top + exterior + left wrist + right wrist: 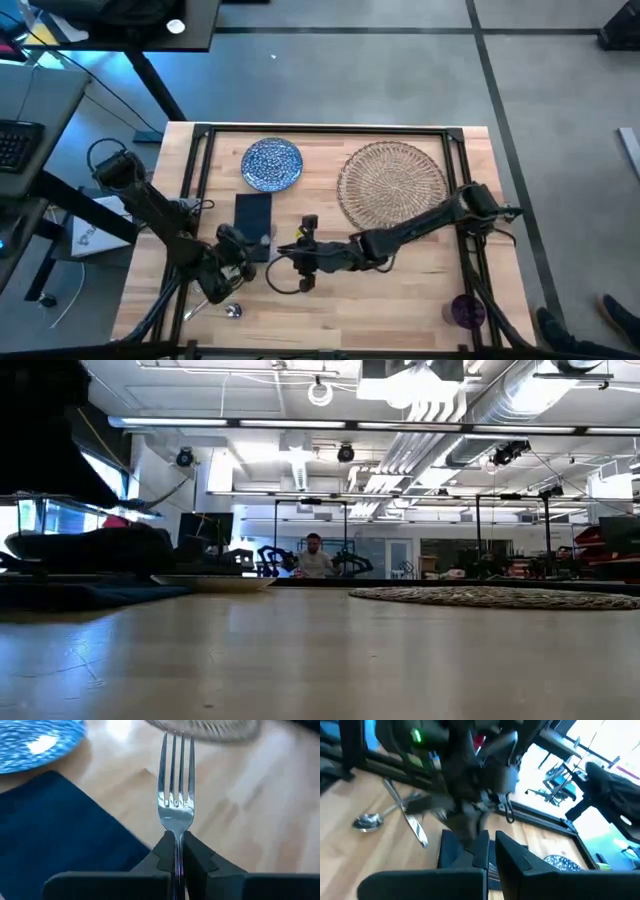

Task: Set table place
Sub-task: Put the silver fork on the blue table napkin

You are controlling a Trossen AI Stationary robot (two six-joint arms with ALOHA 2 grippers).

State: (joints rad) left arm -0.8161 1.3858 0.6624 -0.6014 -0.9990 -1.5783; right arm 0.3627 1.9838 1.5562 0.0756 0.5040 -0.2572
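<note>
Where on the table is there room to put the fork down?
Bare wood lies between the blue plate and the woven mat, and along the near edge between the spoon and the purple cup. It is crowded by the napkin, where the left gripper pinches the fork and the right gripper sits close.

No text, label, brand, number or sign can be read in any view.

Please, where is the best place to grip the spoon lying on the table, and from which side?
Grip the spoon at the middle of its thin handle, coming straight down from above. It lies flat on the table, and its rounded bowl would likely slip.
</note>
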